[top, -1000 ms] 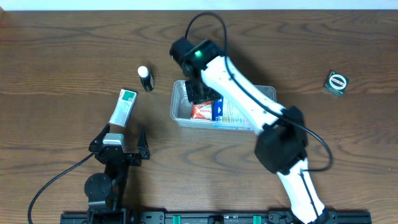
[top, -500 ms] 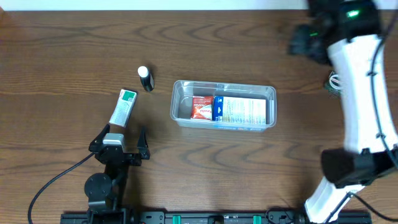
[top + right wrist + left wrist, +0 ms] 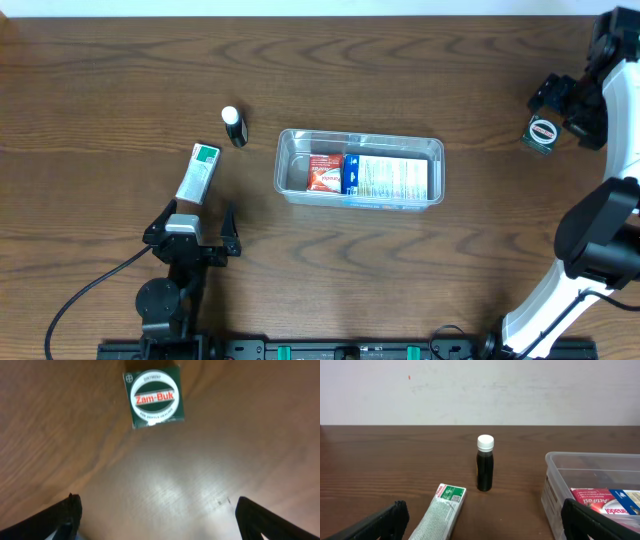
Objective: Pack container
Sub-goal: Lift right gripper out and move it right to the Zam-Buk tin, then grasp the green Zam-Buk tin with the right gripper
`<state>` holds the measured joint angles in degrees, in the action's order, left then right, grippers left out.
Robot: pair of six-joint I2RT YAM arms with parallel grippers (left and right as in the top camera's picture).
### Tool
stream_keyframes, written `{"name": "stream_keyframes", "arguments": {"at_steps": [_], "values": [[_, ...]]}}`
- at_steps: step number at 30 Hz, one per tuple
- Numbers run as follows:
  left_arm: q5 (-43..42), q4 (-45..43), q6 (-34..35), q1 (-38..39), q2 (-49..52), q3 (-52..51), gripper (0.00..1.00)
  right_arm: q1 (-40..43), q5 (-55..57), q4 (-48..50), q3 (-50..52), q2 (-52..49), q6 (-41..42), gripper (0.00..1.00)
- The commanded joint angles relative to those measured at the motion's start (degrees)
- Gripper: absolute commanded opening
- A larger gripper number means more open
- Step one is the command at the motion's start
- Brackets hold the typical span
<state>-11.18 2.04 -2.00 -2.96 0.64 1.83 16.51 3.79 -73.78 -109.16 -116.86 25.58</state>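
Note:
The clear container point(image 3: 360, 136) sits mid-table and holds a red box point(image 3: 324, 173) beside a blue-and-white box point(image 3: 390, 178). In the left wrist view the container point(image 3: 590, 467) is at the right, with the red box point(image 3: 605, 500) inside. My left gripper point(image 3: 192, 224) point(image 3: 482, 520) rests open near the front edge; a green-and-white carton point(image 3: 198, 172) point(image 3: 445, 512) lies just ahead of its left finger. My right gripper point(image 3: 568, 108) point(image 3: 159, 515) hovers open at the far right, next to a green Zam-Buk box point(image 3: 541, 133) point(image 3: 153, 397), with only bare table between its fingers.
A small black bottle with a white cap point(image 3: 233, 127) point(image 3: 485, 463) stands upright left of the container, behind the carton. A wall runs along the table's far edge. The right arm's white links rise along the table's right side.
The right arm has swung from over the container's left end to the far right, its jaws opening on the way. The red box lies in the container. The left arm stays still.

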Motion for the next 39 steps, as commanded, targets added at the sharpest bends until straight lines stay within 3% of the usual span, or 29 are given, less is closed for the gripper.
{"name": "stream_keyframes", "arguments": {"at_steps": [1,14,39], "values": [[0.0,0.9,-1.0,-0.3,0.0,-1.6,0.98,0.9,-1.9,4.3,4.0,-0.5,-3.6,0.96],[0.0,0.9,-1.0,-0.3,0.0,-1.6,0.98,2.3,0.1,24.1,17.0,-0.7,-7.4,0.95],[0.0,0.9,-1.0,-0.3,0.0,-1.6,0.98,4.8,-2.8,32.2,17.4,-7.7,-8.8,0.90]]}}
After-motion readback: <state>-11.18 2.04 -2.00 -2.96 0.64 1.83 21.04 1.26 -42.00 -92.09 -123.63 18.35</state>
